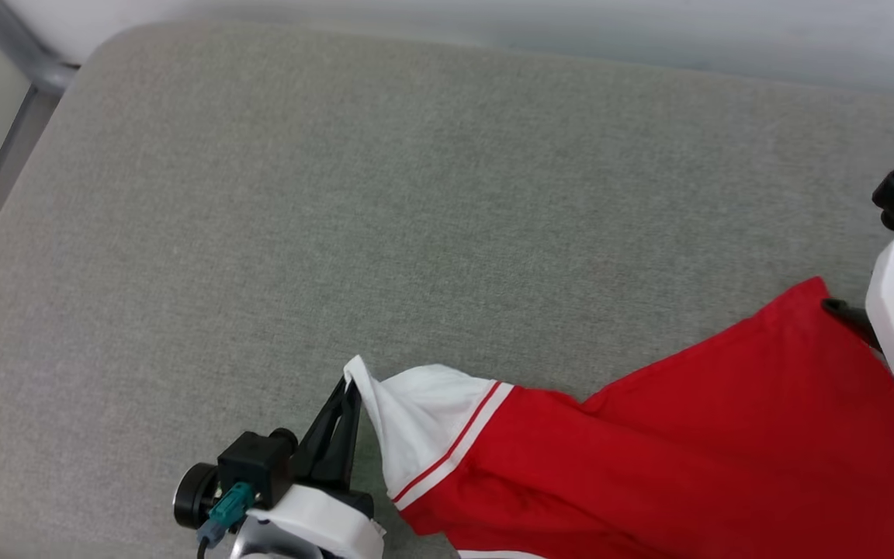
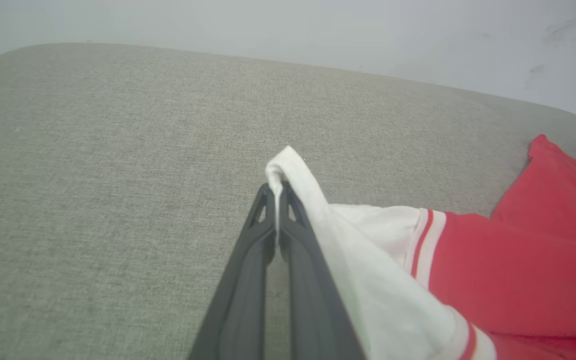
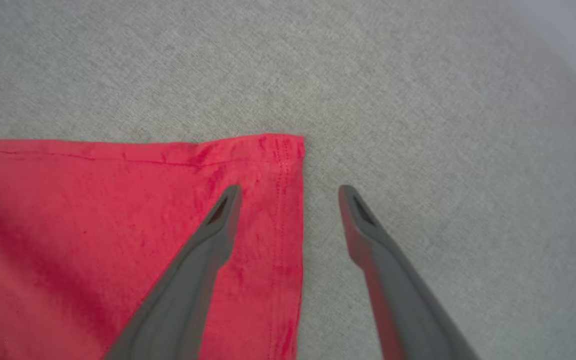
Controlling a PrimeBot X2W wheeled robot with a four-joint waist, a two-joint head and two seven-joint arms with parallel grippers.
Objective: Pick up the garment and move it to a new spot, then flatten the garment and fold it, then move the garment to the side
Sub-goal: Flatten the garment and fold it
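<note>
The garment [image 1: 687,450], red with a white sleeve [image 1: 416,423] and red-white trim, lies across the lower right of the grey surface, plain red side up. My left gripper [image 1: 350,380] at the lower middle is shut on the tip of the white sleeve [image 2: 293,175] and holds it a little raised. At the right edge my right gripper [image 3: 290,192] stands open over the red hem corner [image 3: 278,150], one finger above the cloth, the other over bare surface. In the head view one dark finger [image 1: 843,310] lies at that corner [image 1: 812,291].
The grey fabric-covered surface [image 1: 338,194] stretches bare to the left and far side. A pale wall [image 2: 318,25] runs behind it. A metal frame bar [image 1: 5,155] stands off the far left corner.
</note>
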